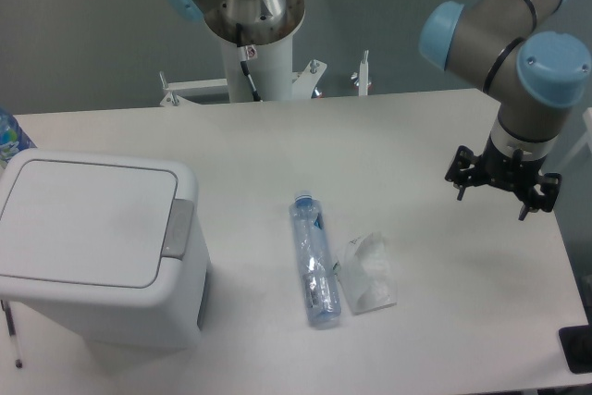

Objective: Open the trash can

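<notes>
The trash can (pixel 97 247) is a large boxy white bin at the table's front left. Its flat white lid (pixel 85 219) lies shut, with a grey latch tab (pixel 178 228) on its right edge. My gripper (pixel 492 199) hangs over the right side of the table, far from the trash can. Its black fingers (pixel 460 193) point down and stand apart with nothing between them.
An empty clear plastic bottle (pixel 314 259) lies in the middle of the table, with a crumpled clear wrapper (pixel 367 272) just to its right. Part of a blue-labelled bottle (pixel 11 139) shows at the left edge behind the bin. The arm's white base post (pixel 256 53) stands at the back.
</notes>
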Controlling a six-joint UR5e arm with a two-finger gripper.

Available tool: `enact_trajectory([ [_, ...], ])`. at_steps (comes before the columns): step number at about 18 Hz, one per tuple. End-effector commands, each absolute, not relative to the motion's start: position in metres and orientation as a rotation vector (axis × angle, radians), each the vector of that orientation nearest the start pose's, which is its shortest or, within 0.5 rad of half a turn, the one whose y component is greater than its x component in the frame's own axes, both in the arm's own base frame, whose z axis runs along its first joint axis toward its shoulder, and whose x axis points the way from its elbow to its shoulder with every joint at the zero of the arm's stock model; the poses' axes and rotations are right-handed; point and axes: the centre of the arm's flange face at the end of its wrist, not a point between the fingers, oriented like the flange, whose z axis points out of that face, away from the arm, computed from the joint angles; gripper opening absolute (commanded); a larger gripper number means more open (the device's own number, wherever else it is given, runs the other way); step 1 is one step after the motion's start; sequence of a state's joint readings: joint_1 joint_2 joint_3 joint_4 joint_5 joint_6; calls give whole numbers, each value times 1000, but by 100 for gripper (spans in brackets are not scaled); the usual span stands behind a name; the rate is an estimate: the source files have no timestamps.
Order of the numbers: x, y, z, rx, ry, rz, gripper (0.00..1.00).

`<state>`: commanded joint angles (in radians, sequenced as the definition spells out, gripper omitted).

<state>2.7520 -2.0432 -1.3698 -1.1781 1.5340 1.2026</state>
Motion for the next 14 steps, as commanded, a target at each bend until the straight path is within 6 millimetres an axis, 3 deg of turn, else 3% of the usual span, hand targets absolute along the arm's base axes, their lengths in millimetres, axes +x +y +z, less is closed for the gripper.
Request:
enact_trajectory([
  [3,-578,388,346,-3013,-40,108,100],
  [6,-577,390,357,-2970,-154,129,100],
  [8,-573,396,363,-2951,-184,130,100],
  [11,-564,408,380,-2816,-419,46,100],
  [14,-555,426,391,-2733,-492,33,100],
])
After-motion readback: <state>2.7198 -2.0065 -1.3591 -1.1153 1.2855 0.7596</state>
